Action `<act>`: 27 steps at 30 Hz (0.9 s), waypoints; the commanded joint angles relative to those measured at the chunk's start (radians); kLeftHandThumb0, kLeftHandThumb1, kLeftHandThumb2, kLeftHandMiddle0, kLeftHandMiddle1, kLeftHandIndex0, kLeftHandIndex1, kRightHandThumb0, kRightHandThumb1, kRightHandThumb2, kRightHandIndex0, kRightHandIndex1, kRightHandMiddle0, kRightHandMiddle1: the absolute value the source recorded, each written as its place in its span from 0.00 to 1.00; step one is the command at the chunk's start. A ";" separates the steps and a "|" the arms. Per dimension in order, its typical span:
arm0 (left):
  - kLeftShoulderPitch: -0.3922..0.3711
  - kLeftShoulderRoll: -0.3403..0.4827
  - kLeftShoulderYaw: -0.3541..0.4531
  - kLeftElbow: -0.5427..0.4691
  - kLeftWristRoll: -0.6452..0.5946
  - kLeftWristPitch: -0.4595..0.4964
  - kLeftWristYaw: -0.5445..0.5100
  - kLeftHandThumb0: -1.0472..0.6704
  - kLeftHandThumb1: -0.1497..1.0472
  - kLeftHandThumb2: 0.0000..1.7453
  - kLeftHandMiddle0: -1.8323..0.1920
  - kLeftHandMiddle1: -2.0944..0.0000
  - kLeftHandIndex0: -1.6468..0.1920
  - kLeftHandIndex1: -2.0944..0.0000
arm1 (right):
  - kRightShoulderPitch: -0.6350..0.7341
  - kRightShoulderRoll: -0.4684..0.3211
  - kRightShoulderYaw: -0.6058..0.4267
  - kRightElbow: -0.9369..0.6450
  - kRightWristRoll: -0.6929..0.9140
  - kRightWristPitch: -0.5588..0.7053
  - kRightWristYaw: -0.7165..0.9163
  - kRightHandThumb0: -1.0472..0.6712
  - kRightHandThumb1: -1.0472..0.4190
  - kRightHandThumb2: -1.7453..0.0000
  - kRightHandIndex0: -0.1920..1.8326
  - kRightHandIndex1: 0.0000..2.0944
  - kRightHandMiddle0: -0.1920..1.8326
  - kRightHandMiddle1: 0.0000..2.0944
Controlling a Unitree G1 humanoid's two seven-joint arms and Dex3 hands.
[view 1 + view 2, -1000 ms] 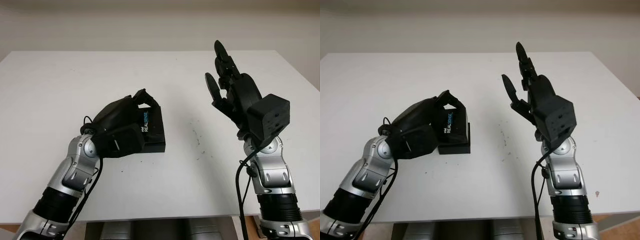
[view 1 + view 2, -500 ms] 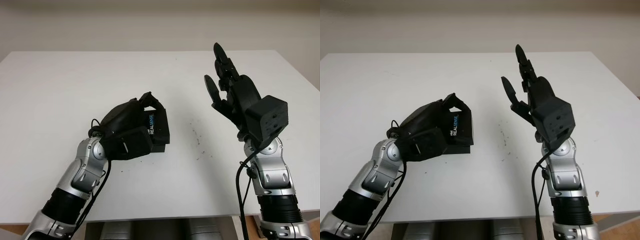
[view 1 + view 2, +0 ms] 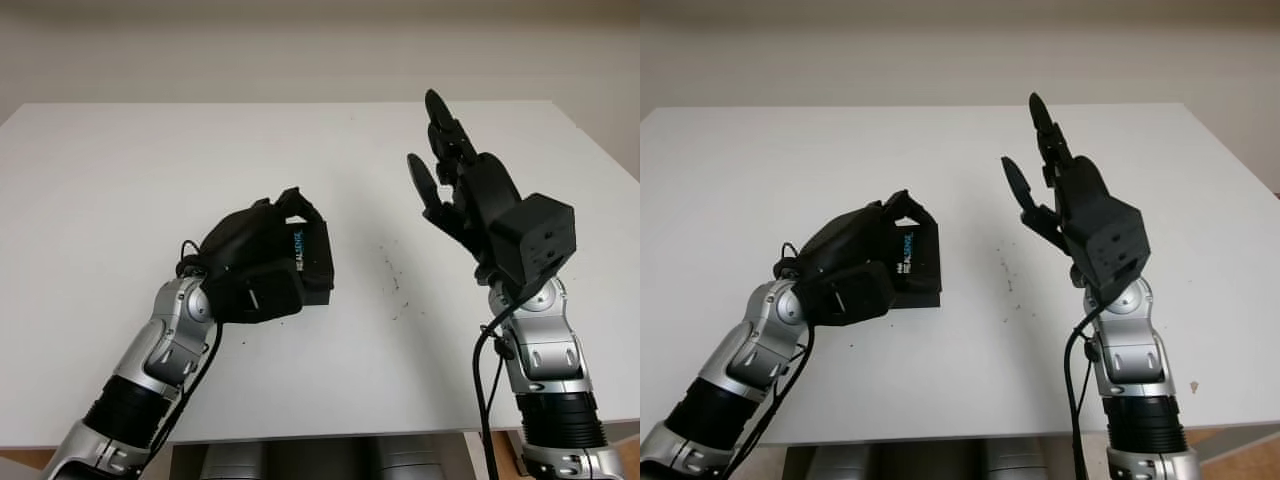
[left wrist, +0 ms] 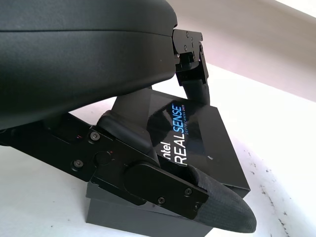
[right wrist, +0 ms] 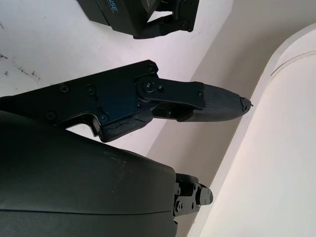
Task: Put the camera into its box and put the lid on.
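Left robot hand (image 3: 262,255) curled over the black box (image 3: 312,268), one finger (image 4: 197,81) hooked on the far edge of the lid (image 4: 197,143), another (image 4: 217,217) pressed along the near side. Grip wraps the printed lid, probably to seat it or steady the box against sliding. Lid on but sitting askew on the base, as far as visible past the palm. Camera not visible; presumably inside, cannot confirm.

Right robot hand (image 3: 465,190) raised above the bench (image 3: 120,180), well apart from the box, palm toward centre, holding nothing, open. Likely parked clear of the left arm's work.

Box sitting on the bench left of centre, near the front half. Bench top white, plain, with a small scatter of dark specks (image 3: 392,280) just right of the box. Pale wall (image 3: 300,50) behind the far edge. Judged: task close to done, lid seating remaining.
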 commanded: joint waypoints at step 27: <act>-0.008 0.001 -0.003 -0.003 -0.028 -0.015 -0.006 0.45 1.00 0.07 0.91 0.38 0.90 0.43 | -0.005 -0.005 -0.001 -0.016 0.001 0.007 0.008 0.16 0.00 0.69 0.07 0.02 0.08 0.02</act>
